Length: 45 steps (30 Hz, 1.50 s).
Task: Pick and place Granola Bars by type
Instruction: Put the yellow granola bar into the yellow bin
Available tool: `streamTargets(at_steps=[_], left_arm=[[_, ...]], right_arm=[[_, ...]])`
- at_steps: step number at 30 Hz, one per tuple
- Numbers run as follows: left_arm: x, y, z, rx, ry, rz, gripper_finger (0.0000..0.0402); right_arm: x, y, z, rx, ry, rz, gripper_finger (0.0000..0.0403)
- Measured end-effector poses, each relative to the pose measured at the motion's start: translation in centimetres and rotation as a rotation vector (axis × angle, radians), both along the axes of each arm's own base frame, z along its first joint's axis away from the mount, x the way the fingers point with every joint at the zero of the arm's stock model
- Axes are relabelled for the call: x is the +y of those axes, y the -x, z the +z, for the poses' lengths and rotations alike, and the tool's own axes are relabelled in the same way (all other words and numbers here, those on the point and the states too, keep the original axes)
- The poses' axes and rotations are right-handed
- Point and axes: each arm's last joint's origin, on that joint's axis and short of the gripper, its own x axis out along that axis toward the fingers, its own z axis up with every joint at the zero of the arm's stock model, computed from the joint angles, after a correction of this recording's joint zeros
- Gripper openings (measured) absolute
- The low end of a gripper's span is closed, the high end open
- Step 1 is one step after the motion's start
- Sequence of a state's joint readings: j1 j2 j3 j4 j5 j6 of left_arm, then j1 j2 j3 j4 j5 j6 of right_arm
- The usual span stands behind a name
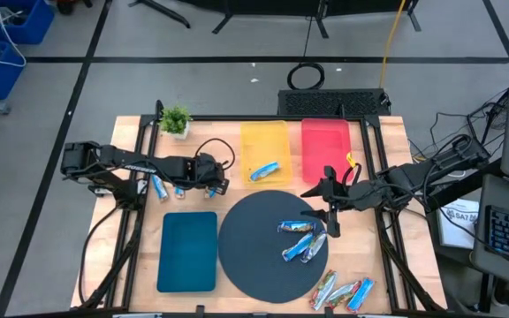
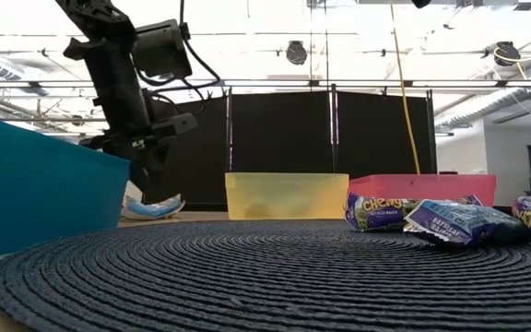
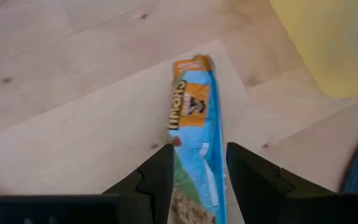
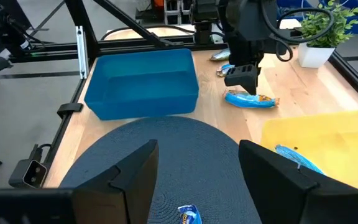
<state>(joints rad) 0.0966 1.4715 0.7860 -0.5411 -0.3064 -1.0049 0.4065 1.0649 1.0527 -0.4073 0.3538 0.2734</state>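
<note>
Granola bars lie in four groups on my table. At the 9 o'clock side, two bars (image 1: 160, 186) rest on bare wood beside the left arm, above the teal tray (image 1: 188, 251). My left gripper (image 1: 222, 186) hangs just past them with its fingers (image 3: 156, 178) parted and unclenched, straddling a blue and orange bar (image 3: 194, 134) that lies flat on the wood between them. I cannot tell whether the fingers touch it.

Toward 12 o'clock, one blue bar (image 1: 264, 170) lies inside the yellow tray (image 1: 264, 140); the red tray (image 1: 325, 147) stands just beside it.

At centre, on the round dark mat (image 1: 246, 243), I count about three bars (image 1: 300, 240) clustered at its 3 o'clock side. My right gripper (image 1: 330, 223) hovers by that cluster, released and holding nothing.

At 5 o'clock, off the mat near the table edge, about three more bars (image 1: 341, 292) lie side by side.
</note>
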Motion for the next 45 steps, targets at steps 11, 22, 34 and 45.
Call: streamTargets(at_steps=[11, 22, 34, 45], left_arm=[[0.5, -0.3, 0.0, -0.032, 0.068, -0.038, 0.0210], [0.4, -1.1, -3.4, 0.095, 0.067, -0.015, 0.0299], [0.4, -1.3, -3.8, 0.089, 0.047, 0.024, 0.0133], [1.6, -2.8, 2.1, -0.047, -0.019, -0.192, 0.0019]], right_arm=[[0.0, 0.0, 0.0, 0.000, 0.016, 0.006, 0.0215], [0.0, 0.0, 0.0, 0.000, 0.026, 0.006, 0.0215], [0.0, 0.0, 0.0, -0.001, 0.031, 0.008, 0.0215], [0.1, -0.2, 0.5, -0.060, 0.053, 0.022, 0.0215]])
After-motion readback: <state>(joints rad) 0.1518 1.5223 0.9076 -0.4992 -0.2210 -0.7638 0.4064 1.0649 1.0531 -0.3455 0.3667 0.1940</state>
